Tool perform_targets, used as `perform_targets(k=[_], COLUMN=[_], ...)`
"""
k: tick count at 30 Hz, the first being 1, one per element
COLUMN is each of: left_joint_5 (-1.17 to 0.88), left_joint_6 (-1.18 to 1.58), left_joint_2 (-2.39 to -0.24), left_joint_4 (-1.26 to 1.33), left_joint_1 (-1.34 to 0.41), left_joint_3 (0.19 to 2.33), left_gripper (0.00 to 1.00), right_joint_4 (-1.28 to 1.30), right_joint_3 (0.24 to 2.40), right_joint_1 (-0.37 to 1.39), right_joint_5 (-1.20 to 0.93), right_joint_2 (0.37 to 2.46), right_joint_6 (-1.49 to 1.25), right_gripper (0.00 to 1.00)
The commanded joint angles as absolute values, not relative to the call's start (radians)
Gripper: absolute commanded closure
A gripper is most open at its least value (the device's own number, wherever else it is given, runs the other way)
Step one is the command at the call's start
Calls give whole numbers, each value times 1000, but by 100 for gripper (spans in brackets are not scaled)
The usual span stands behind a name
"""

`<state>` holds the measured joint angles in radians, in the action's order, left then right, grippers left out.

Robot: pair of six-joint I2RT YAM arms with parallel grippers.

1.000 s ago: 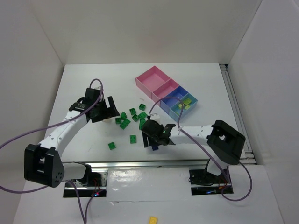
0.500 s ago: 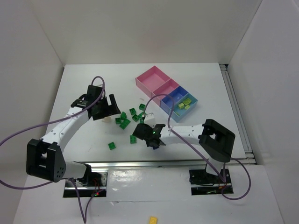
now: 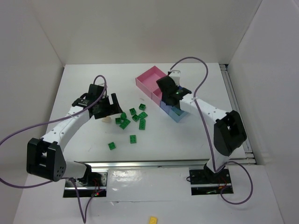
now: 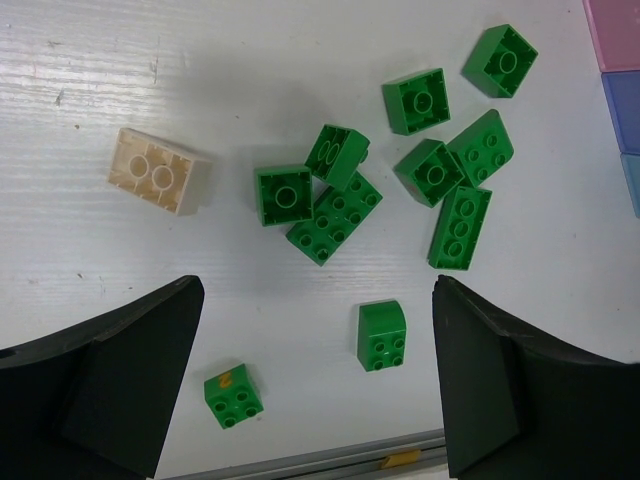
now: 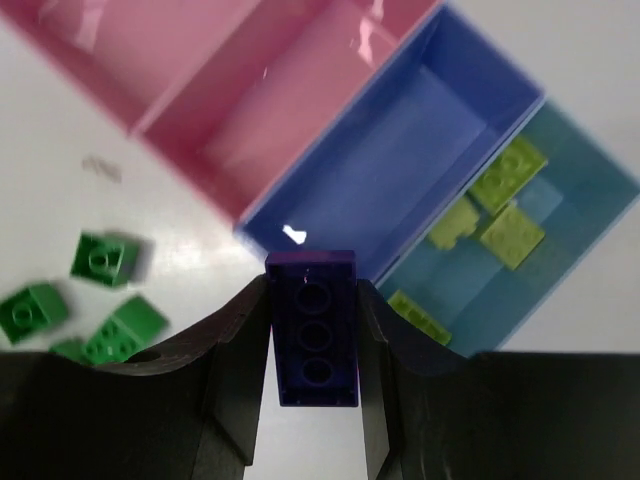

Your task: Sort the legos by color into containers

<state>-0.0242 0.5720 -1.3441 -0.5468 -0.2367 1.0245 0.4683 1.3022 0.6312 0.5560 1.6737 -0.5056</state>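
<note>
My right gripper [image 5: 315, 305] is shut on a dark blue-purple lego [image 5: 318, 330] and holds it above the near edge of the dark blue box [image 5: 410, 150]. In the top view it [image 3: 170, 92] hovers over the row of containers [image 3: 150, 78]. The light blue box [image 5: 520, 265] holds several pale yellow-green legos [image 5: 507, 175]. My left gripper [image 4: 315, 385] is open and empty above the table, near the pile of green legos [image 4: 335, 215] and a cream lego [image 4: 157, 172]. In the top view it [image 3: 110, 108] is left of the pile [image 3: 135, 116].
Two single green legos [image 3: 133, 138] [image 3: 112, 145] lie nearer the front rail. A lone yellow brick [image 3: 153, 219] lies below the table edge. The small pink box [image 5: 290, 110] and the large pink box [image 5: 110, 40] hold no bricks in the right wrist view.
My right arm has lifted the dark lego from beside the pile at the table's middle and swung back to above the containers. My left gripper has shifted slightly towards the pile.
</note>
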Motion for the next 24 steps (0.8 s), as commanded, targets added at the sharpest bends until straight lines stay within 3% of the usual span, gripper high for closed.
perform_targets(k=[1,4,5,6,7,8,12,15,19,24], left_joint_5=[-29,-20,-20,-20,-31,-31,-31,-20,52,109], left_joint_6=[549,549,549,549,549,549,549,549,586,652], left_joint_2=[-1350,-1359,-1359,-1359,-1359,-1359,-1341,-1330,-1310,-1290], left_joint_4=[-525,-525,-525,-516,-515,-515,-515,-515,-515,-515], left_joint_1=[-241,-241,-241,-241,-241,-241,-241,-250,-250,-250], left_joint_3=[1040,1029,1020,1020,1009,1009,1009,1000,982,959], left_gripper=[2,1,1,1,1,1,1,1,1,1], right_joint_4=[413,367,348,319,319,319,342,313,287,287], right_joint_3=[1393,1405,1405,1405,1417,1439,1424,1337,1208,1147], right_joint_1=[574,517,499,499,488,488,508,552,713,850], right_joint_5=[538,523,496,486,486,486,515,529,471,358], right_joint_2=[1742,1785,1786,1801,1822,1833,1810,1706,1602,1661], right_joint_6=[-446,-456,-456,-456,-456,-456,-446,-437,-452,-520], right_gripper=[69,66,60,48,26,18,17,23,23,12])
